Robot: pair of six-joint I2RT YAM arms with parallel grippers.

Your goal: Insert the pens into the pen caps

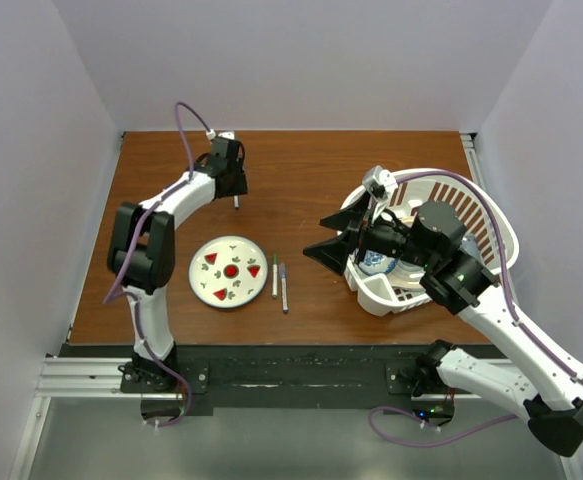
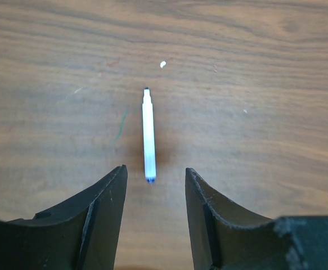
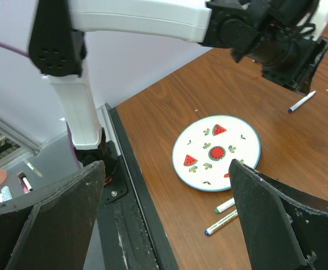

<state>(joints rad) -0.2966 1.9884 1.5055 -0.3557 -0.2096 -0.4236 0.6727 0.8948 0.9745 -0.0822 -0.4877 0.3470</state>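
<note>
A white-barrelled pen (image 2: 148, 135) lies flat on the wood, dark tip away from me and blue end just past the fingertips of my left gripper (image 2: 155, 174). That gripper is open over it, touching nothing; from above, the pen (image 1: 236, 202) shows just in front of the left gripper (image 1: 234, 188). Two more pens lie side by side right of the plate, one green-ended (image 3: 225, 205) (image 1: 275, 275) and one blue-ended (image 3: 225, 221) (image 1: 283, 287). My right gripper (image 3: 166, 163) (image 1: 323, 250) hangs wide open and empty above the table's middle right. No loose pen caps show.
A round white plate (image 1: 228, 271) with watermelon marks (image 3: 216, 153) lies at the front left centre. A white plastic basket (image 1: 491, 215) holding a few items stands at the right, under the right arm. The table's near edge has a black rail (image 3: 124, 185).
</note>
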